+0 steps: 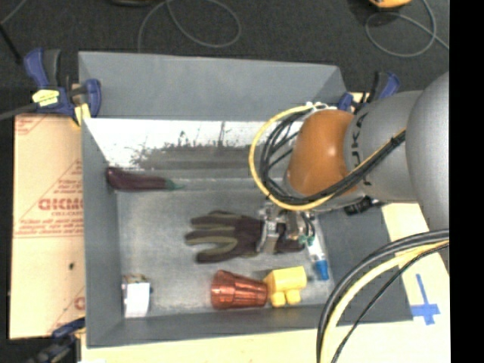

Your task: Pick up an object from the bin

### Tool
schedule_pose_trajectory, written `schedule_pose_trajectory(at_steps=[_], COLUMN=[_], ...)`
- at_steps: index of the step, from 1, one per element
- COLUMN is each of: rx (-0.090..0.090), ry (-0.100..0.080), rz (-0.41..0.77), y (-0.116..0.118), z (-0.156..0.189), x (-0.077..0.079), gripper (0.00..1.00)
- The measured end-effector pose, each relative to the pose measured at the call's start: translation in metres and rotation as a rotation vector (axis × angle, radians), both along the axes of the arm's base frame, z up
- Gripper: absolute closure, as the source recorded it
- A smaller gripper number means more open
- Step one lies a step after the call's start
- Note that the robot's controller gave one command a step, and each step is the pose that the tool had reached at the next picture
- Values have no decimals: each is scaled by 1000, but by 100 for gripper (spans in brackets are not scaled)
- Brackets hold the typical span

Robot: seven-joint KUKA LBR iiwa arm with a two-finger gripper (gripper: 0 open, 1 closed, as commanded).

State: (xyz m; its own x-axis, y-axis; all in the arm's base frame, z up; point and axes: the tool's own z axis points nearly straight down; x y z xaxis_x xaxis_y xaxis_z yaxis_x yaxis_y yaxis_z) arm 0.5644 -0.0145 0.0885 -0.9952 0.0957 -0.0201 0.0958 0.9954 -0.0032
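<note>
The end effector (278, 231) sits low at the cuff of the dark glove (234, 234), mid-bin (98, 203) (open or closed, I cannot tell). The glove lies flat, so the lift is not yet done.

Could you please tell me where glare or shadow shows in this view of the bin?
Camera view: the bin's back wall glares white along its top; the copper ribbed cup catches bright highlights; the arm's orange cover shows a soft sheen.
</note>
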Motion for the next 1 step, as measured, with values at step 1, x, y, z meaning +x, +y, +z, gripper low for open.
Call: schedule_pose_trajectory(at_steps=[1], rx=[0], ry=[3], rz=[1], y=[0], z=[8], x=[-1], gripper=[100])
